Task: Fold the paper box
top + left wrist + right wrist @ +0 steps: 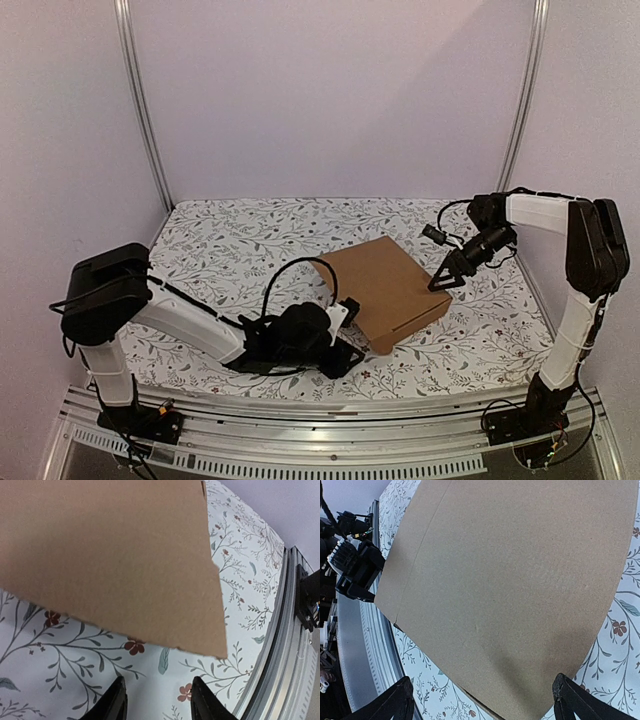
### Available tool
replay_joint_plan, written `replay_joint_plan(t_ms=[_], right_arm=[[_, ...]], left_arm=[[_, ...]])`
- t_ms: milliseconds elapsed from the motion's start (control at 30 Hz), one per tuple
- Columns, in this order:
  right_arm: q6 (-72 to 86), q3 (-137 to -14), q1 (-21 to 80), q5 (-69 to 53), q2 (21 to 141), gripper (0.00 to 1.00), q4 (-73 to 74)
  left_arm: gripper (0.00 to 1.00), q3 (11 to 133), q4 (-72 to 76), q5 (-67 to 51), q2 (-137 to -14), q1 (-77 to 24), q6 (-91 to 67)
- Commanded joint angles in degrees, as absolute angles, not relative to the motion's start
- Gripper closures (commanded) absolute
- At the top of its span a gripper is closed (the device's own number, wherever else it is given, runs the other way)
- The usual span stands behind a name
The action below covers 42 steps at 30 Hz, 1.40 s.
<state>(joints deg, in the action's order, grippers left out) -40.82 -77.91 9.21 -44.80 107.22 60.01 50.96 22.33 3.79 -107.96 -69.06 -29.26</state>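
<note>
A: One question: where is the plain brown cardboard paper box [385, 290]?
B: It lies closed on the flowery table [230, 240]. The left claw [158, 685] is half open, the right claw [482, 682] wide open; both hold nothing.

The top external camera is looking down from high behind the left arm [185, 322] and right arm [578, 320], taking in the whole floral table [230, 240]. The 2 wrist cameras are peering closely at the paper box [385, 288], which all 3 views are sharing.
</note>
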Motion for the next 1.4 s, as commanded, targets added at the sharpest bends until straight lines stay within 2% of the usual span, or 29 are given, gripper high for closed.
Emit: replay_joint_plan(t_ms=[0,133,367,667,833,967,1067,1167,1300,1367], right_arm=[[-41.43,-77.25,9.23,-46.32,107.89,0.05,60.05],[-41.07,-77.67,9.23,-46.36,108.10,0.05,60.06],[-40.80,-77.52,9.23,-46.41,106.86,0.05,60.20],[-39.93,-76.82,9.21,-45.79,106.20,0.05,59.00],[-39.46,-76.47,9.23,-44.60,107.11,0.05,58.17],[-37.69,-76.53,9.15,-43.04,106.64,0.07,55.65],[-34.97,-78.81,8.95,-42.62,106.68,0.12,55.25],[-31.45,-81.60,8.58,-41.88,106.53,0.15,53.34],[-25.17,-85.26,8.50,-41.13,109.25,0.29,50.07],[-23.26,-87.98,8.51,-41.74,112.55,0.37,50.64]], left_arm=[[0.55,49.61,31.20,3.62,-107.94,-71.17,-33.18],[0.58,53.89,29.37,2.38,-111.99,-71.65,-31.84],[0.61,51.00,36.52,10.79,-110.21,-74.96,-24.53],[0.73,53.85,38.30,13.50,-114.17,-75.33,-20.13],[0.75,53.65,37.57,14.69,-113.03,-75.59,-20.00],[0.65,49.23,40.92,18.88,-109.61,-78.05,-18.01],[0.56,50.28,33.90,22.61,-106.65,-80.08,-16.72],[0.53,51.67,24.38,28.02,-103.85,-82.00,-16.16],[0.47,50.60,15.52,41.13,-100.43,-82.63,-20.79],[0.39,49.52,13.99,47.24,-99.03,-82.63,-23.41]])
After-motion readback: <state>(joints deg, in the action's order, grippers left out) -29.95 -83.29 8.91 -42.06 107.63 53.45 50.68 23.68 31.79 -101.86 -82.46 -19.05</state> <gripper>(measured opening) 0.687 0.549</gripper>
